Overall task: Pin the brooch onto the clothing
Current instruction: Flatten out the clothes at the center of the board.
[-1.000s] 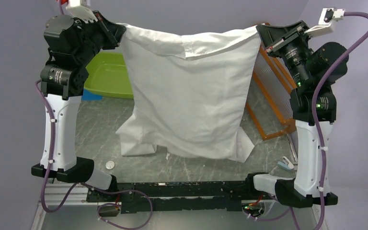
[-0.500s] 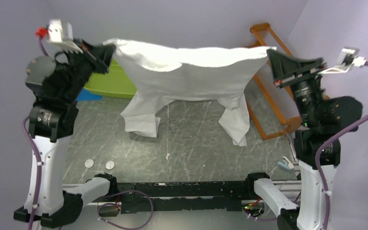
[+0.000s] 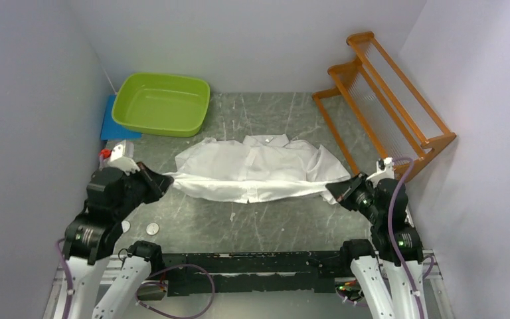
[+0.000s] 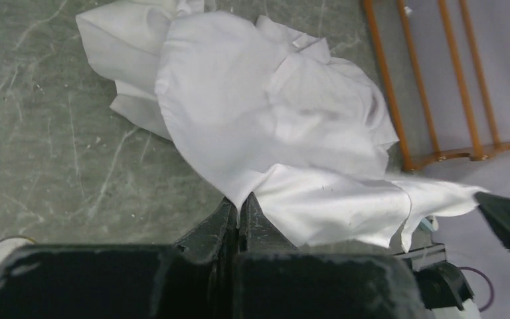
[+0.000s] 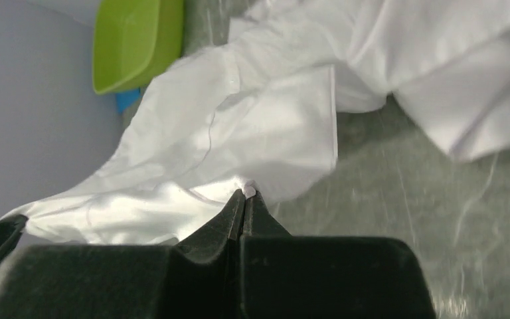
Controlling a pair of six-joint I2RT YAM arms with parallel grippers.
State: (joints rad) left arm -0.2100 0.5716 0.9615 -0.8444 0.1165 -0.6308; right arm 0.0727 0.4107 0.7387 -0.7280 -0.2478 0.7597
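Both arms have lowered the shirt (image 3: 255,169) onto the table (image 3: 272,219).

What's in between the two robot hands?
The white shirt stretches from the left gripper to the right gripper, each shut on its near edge. The top view shows it best.

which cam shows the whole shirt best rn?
Top external: the whole shirt is in frame, lying on the table, its near edge held at either end by the left gripper and right gripper. Left wrist shows most of it, foreshortened; right wrist crops it at top and right.
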